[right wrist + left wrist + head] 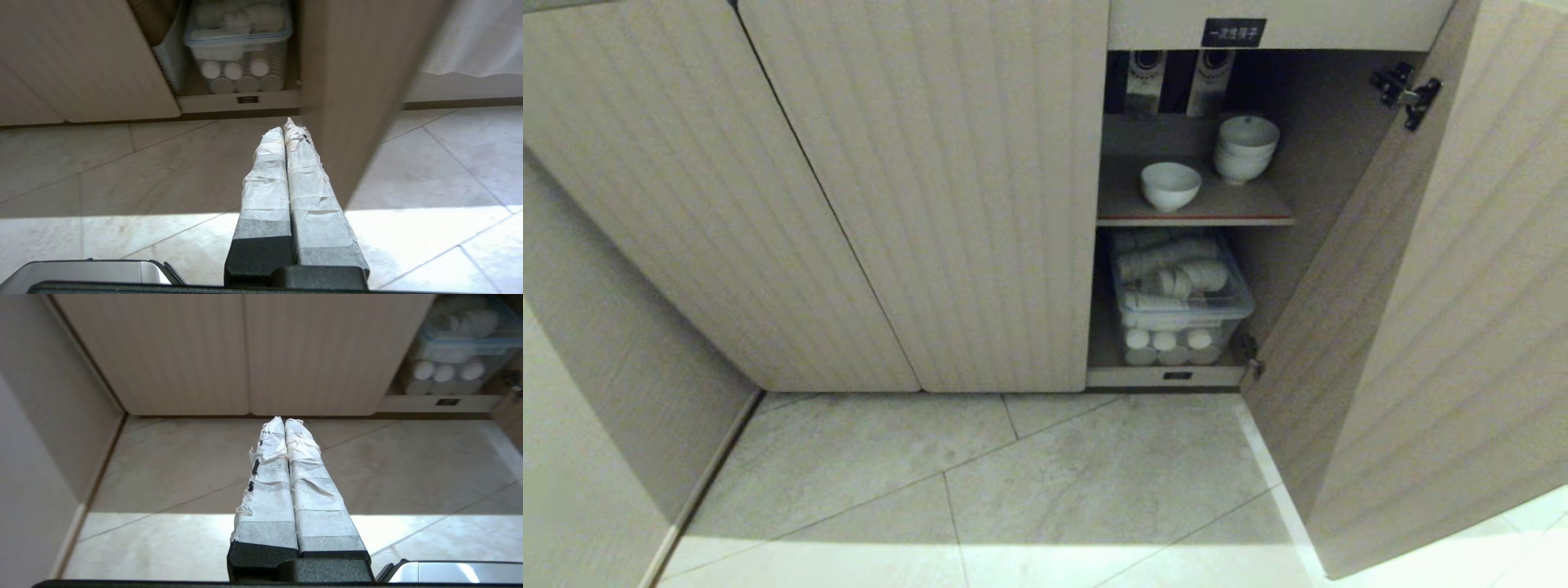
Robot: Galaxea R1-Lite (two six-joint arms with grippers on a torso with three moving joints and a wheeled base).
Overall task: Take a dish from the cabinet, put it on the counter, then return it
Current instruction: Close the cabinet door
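Note:
The low beige cabinet has its right door swung open. On its red-edged upper shelf sits a single white bowl, with a stack of white bowls behind it to the right. Neither arm shows in the head view. My left gripper hangs shut and empty over the floor tiles, facing the closed doors. My right gripper is also shut and empty, just beside the edge of the open door. The counter is out of view.
A clear plastic bin packed with white cups fills the bottom compartment. A black label sits above the opening. A wall closes in the left side. White cloth hangs beyond the open door. Pale floor tiles lie before the cabinet.

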